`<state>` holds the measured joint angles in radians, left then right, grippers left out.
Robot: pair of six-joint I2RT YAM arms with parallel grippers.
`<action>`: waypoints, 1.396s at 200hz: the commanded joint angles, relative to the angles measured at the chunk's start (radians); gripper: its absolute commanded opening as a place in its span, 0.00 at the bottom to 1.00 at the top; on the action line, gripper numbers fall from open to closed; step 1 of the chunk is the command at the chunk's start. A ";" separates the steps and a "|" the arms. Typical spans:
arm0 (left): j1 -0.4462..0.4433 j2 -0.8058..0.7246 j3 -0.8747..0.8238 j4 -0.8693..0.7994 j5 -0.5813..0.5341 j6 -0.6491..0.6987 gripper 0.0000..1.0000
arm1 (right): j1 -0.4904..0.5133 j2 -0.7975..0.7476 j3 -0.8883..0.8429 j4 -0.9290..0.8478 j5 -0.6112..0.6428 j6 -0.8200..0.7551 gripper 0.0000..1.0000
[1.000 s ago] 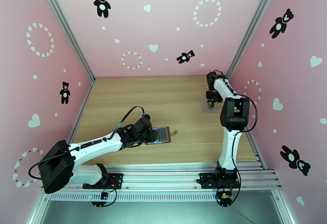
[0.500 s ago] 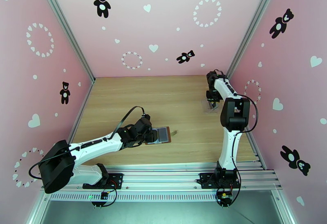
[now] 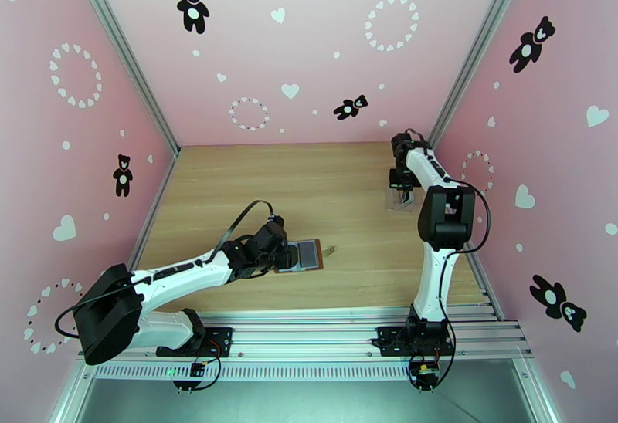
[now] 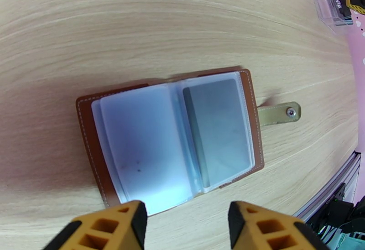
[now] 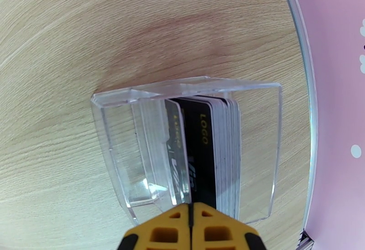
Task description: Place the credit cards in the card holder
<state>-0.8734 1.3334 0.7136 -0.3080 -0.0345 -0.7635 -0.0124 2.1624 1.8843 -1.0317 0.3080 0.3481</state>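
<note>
Brown card holder (image 4: 169, 132) lying open flat, dark credit cards (image 5: 206, 155) upright in clear case (image 5: 119, 155)

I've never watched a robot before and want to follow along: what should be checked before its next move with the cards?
1. The card holder lies open, pockets up: ok.
2. Its pale pocket is free for a card: ok, looks empty.
3. The left gripper is open at the holder's edge: ok.
4. The right gripper is shut at the credit cards in the clear case: ok.
5. Exactly one card is pinched: cannot tell.
</note>
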 commanded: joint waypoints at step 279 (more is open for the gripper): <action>-0.002 0.017 -0.017 0.021 0.008 -0.002 0.53 | 0.045 -0.046 -0.050 0.016 0.091 0.000 0.12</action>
<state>-0.8734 1.3399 0.7017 -0.2993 -0.0341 -0.7635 0.0261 2.1399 1.8339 -0.9981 0.3977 0.3553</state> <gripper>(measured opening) 0.527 0.113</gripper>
